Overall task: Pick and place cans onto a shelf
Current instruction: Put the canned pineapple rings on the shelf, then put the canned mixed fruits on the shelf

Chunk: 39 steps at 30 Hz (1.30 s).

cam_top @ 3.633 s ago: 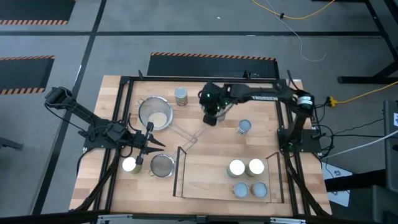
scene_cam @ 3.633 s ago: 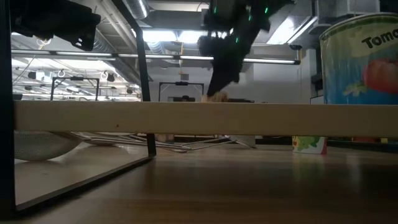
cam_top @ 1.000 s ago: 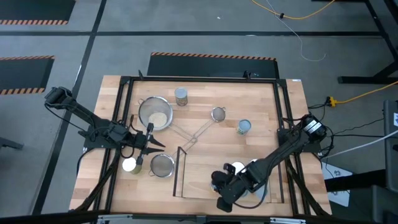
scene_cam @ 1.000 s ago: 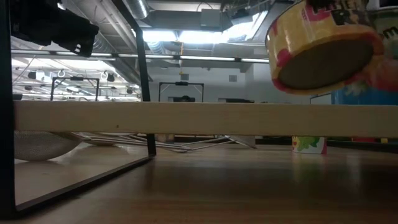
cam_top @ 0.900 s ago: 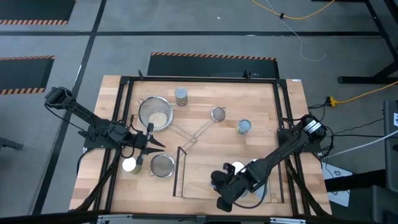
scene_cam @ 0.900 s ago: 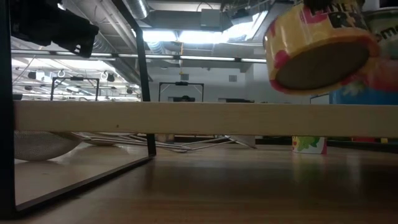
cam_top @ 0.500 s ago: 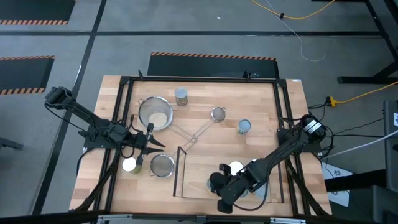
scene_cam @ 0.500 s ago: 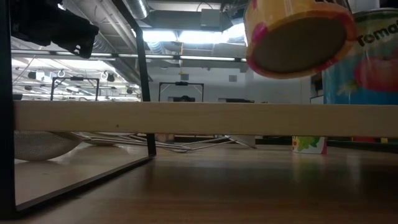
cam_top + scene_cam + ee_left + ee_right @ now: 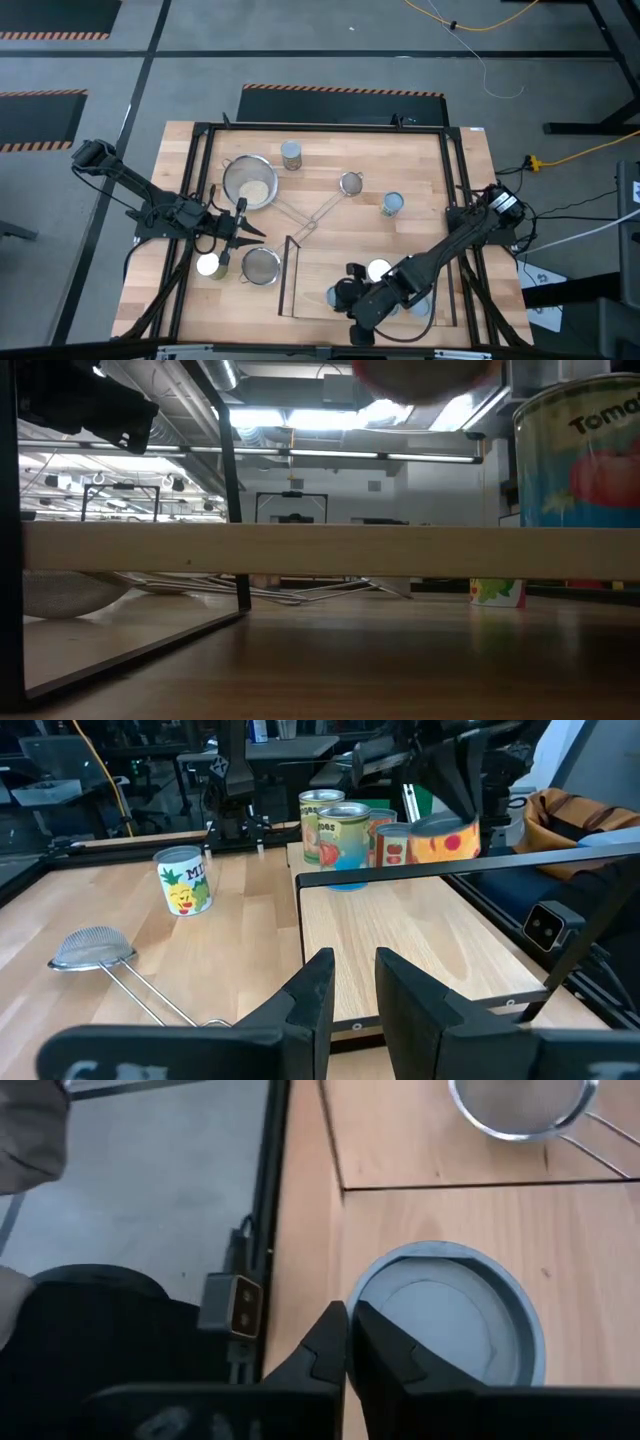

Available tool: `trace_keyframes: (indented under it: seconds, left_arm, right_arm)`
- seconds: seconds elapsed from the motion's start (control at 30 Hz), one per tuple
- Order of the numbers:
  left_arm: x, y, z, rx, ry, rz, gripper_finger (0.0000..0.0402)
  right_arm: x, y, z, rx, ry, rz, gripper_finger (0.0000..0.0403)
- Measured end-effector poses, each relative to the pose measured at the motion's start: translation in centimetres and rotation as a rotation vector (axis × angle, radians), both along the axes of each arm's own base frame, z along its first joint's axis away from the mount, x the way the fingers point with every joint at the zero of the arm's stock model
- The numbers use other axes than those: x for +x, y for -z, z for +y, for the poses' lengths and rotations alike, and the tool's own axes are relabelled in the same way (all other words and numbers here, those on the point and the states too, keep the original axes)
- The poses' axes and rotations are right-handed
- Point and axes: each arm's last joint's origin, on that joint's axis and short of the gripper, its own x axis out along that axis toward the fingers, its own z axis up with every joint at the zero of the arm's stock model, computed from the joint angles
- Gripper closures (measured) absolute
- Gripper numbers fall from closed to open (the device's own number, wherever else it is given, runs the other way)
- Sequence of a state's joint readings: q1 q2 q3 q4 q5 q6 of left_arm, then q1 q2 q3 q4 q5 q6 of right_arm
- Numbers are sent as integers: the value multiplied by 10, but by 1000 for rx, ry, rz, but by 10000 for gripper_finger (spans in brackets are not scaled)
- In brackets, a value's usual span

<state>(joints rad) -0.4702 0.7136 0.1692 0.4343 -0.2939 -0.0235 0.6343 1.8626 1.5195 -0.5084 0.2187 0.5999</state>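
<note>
The shelf (image 9: 300, 290) lies at the table's near right, and several cans stand on its right part (image 9: 378, 270) (image 9: 345, 835). My right gripper (image 9: 348, 292) is over the shelf's near left part, shut on a can with a yellow-orange label (image 9: 445, 835) and a pale blue-grey top (image 9: 440, 1320). This can hangs clear above the board; the low view shows only its blurred underside (image 9: 425, 372). My left gripper (image 9: 355, 990) waits at the table's left, level, pointing toward the shelf. Its fingers stand a little apart, with nothing between them. My right gripper pinches the can's top rim (image 9: 362, 1305) between its two fingers at one spot on the edge. The fingers come slanting down from above. The can hangs below them, tilted, lifted clear of the shelf (image 9: 420, 940).
Two more cans stand on the table at the far middle (image 9: 291, 153) and the right (image 9: 393, 204), and another (image 9: 209, 265) beside my left arm. Three mesh strainers (image 9: 262, 265) (image 9: 350, 183) lie left of and beyond the shelf.
My right gripper has risen and moved from the table's far middle to over the shelf, rolling its wrist. The can has gone up with it, farther from the board, and has tipped.
</note>
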Motion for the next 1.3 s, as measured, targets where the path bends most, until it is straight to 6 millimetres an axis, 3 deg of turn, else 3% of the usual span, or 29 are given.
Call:
trace_keyframes:
  seconds: [0.53, 0.8, 1.3]
  left_arm:
    - [0, 0, 0, 0, 0, 0, 333]
    - [0, 0, 0, 0, 0, 0, 333]
    - [0, 0, 0, 0, 0, 0, 333]
  right_arm:
    - [-7, 41, -9, 46, 34, 90, 386]
    - [-8, 42, -9, 48, 25, 108, 385]
    - [-9, 43, -9, 54, 16, 127, 345]
